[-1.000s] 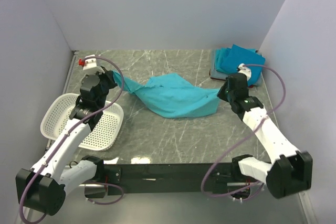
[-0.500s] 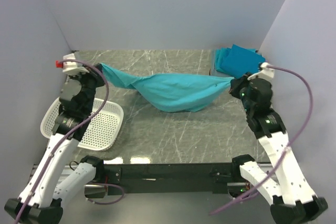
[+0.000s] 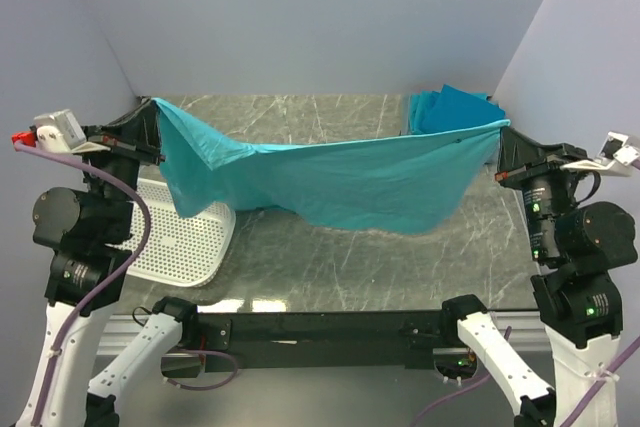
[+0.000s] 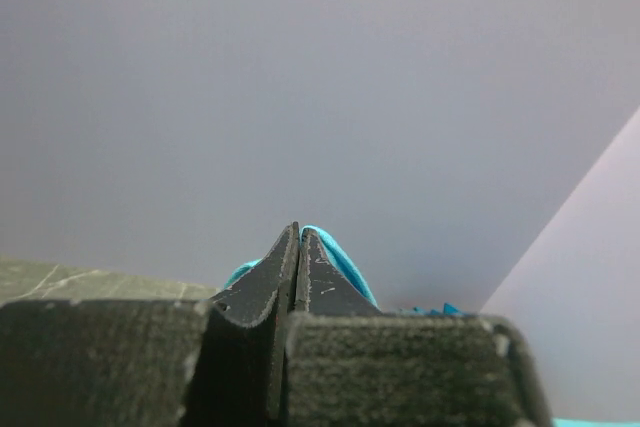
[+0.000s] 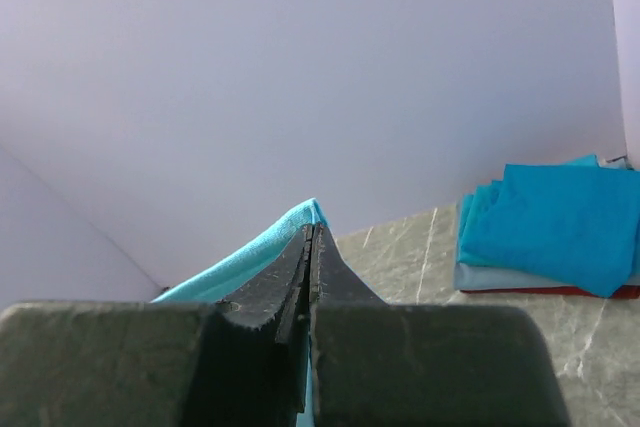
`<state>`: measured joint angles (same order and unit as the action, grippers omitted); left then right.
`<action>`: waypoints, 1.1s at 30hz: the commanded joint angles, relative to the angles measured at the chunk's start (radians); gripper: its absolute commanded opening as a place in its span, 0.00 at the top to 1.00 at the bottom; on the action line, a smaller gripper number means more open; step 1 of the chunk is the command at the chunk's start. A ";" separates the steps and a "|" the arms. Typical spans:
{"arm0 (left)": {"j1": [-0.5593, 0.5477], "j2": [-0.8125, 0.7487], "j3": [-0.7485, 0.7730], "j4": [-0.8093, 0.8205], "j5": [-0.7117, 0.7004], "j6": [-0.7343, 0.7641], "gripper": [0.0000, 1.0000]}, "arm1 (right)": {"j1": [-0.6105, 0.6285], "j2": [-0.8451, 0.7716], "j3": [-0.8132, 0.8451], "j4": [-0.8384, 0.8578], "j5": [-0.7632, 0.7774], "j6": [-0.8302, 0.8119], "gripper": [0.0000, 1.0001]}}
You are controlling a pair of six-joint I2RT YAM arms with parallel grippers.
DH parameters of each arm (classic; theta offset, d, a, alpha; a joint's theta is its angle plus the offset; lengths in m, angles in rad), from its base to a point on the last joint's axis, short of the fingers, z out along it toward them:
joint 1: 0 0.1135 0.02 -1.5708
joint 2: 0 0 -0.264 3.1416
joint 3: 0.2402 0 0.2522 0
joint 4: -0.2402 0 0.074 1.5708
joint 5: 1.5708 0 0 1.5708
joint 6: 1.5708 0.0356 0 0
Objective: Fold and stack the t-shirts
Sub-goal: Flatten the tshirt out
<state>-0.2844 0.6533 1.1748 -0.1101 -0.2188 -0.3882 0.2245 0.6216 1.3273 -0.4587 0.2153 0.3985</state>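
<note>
Behind stretched t-shirt (image 3: 340,182): folded stack (image 3: 452,112), far right; basket (image 3: 185,242) under left end.

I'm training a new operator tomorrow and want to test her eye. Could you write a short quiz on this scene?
1. True or false: the left pincer and the right pincer are each shut on the teal shirt.
2. Where on the table is the stack of folded shirts? A) far right corner B) centre C) near left corner
3. Which white thing lies at the table's left side?
Key: 1 true; 2 A; 3 the basket.
</note>
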 commanded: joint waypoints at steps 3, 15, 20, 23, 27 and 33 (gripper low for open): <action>0.007 0.091 0.065 0.055 0.116 0.005 0.99 | -0.005 0.069 0.015 0.037 -0.007 -0.038 1.00; 0.007 0.460 0.221 0.147 0.139 0.064 0.99 | -0.007 0.328 0.025 0.189 0.116 -0.089 1.00; 0.007 0.480 0.276 0.171 0.174 0.061 0.99 | -0.007 0.363 0.105 0.169 0.130 -0.110 1.00; 0.007 0.436 0.276 0.190 0.199 0.060 0.99 | -0.005 0.336 0.134 0.154 0.125 -0.118 1.00; 0.005 0.323 0.255 0.191 0.234 0.055 0.99 | -0.005 0.247 0.125 0.141 0.105 -0.115 1.00; 0.004 0.149 0.261 0.113 0.318 0.038 0.99 | -0.007 0.115 0.107 0.092 0.052 -0.099 1.00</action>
<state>-0.2829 0.8932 1.3918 -0.0158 0.0208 -0.3527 0.2237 0.8036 1.4078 -0.3656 0.2943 0.3016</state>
